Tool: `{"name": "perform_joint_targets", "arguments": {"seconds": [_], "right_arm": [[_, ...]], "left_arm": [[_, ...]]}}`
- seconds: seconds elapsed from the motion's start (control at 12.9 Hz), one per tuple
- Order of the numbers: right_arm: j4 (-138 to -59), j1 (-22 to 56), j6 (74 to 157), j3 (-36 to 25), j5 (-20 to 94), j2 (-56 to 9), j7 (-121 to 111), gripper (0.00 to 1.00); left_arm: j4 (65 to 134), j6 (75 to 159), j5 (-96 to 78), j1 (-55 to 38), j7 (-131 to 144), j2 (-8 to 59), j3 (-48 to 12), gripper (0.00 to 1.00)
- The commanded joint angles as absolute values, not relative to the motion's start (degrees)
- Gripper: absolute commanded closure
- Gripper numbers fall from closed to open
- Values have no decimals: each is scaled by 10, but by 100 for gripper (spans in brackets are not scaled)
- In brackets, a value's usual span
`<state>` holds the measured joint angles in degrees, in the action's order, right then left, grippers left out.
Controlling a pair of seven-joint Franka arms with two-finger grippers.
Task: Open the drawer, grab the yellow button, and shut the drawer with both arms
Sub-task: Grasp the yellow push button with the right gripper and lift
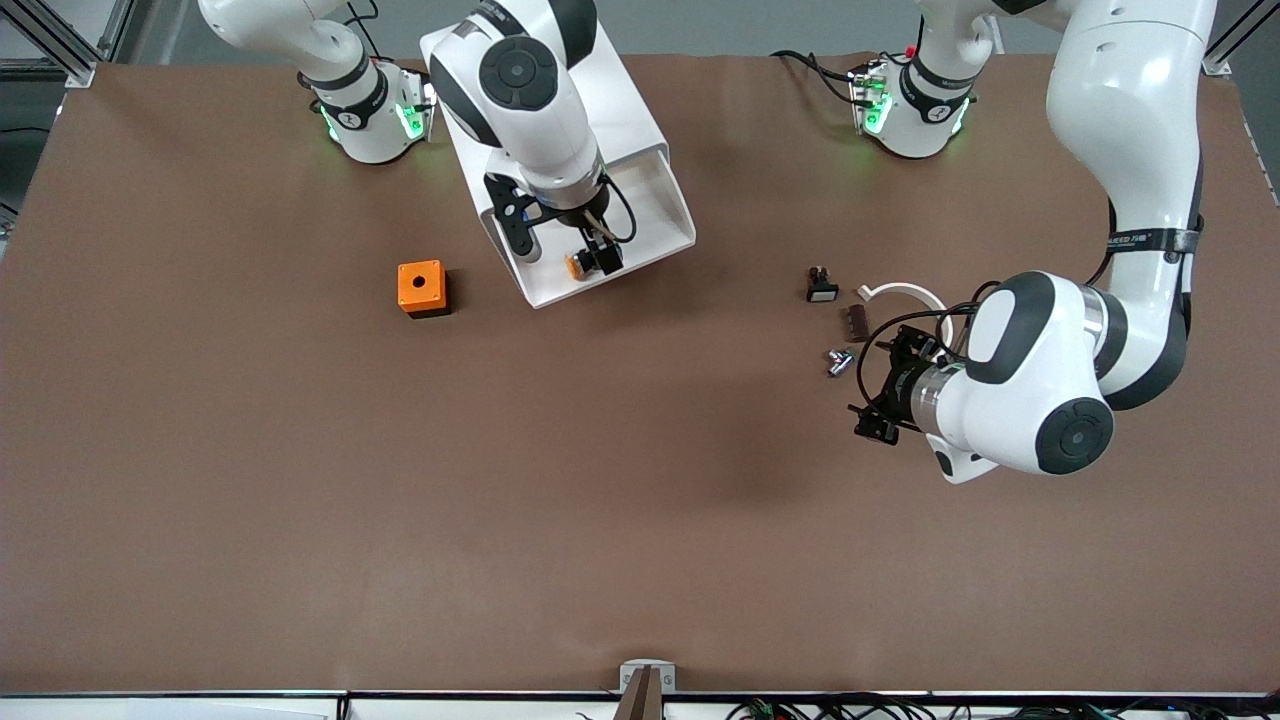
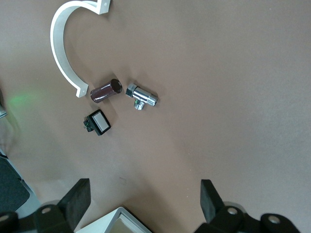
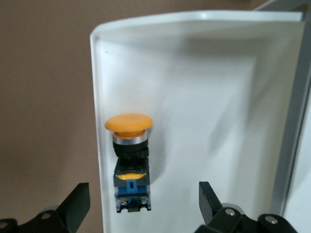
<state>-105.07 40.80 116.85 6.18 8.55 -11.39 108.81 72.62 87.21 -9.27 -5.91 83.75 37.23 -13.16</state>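
Observation:
The white cabinet [image 1: 632, 105] stands near the robots' bases with its uppermost drawer [image 1: 655, 205] pulled out. The button [image 1: 580, 265] lies on its side in the drawer near the front rim. In the right wrist view it shows an orange cap, black body and blue rear end [image 3: 129, 160] on the drawer floor [image 3: 204, 102]. My right gripper [image 1: 598, 250] [image 3: 143, 208] hangs open just over the button, one finger on each side, not touching. My left gripper [image 1: 873, 386] [image 2: 144, 204] is open and empty over the table at the left arm's end.
An orange cube with a hole [image 1: 422, 288] sits beside the drawer toward the right arm's end. By the left gripper lie a black-and-white part [image 1: 822, 288] [image 2: 98, 122], a white curved piece [image 1: 905, 291] [image 2: 60, 46], a dark cylinder [image 1: 857, 320] [image 2: 105, 91] and a metal fitting [image 1: 838, 362] [image 2: 142, 96].

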Motion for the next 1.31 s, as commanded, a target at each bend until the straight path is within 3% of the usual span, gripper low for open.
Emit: {"name": "perform_joint_targets", "arguments": {"seconds": [0.0,0.15,0.31,0.46,0.54,0.77,1.24], "right_arm": [[-1056,417,1174,56,78,-114,1100,12],[-1056,418,1175,56,79,-114,1099,25],[-1055,418,1177,56,76,-114,1098,52],[-1049,418,1184,56,76,-114,1089,90],[-1047,417,1181,56,76,-113,1077,98],[-1029,409,1176,55,76,-113,1060,100],[-940,320,1052,53,78,-107,888,100]], "left_arm": [[732,880,-80,-69,797,367,-134,1],[732,881,-80,-69,678,365,-135,1],[732,886,-81,-69,630,365,-136,1],[732,906,-81,-69,618,365,-150,1],[732,914,-81,-69,609,365,-154,1],[733,929,-81,-70,606,365,-172,1],[737,969,-22,-111,612,356,-203,0]]}}
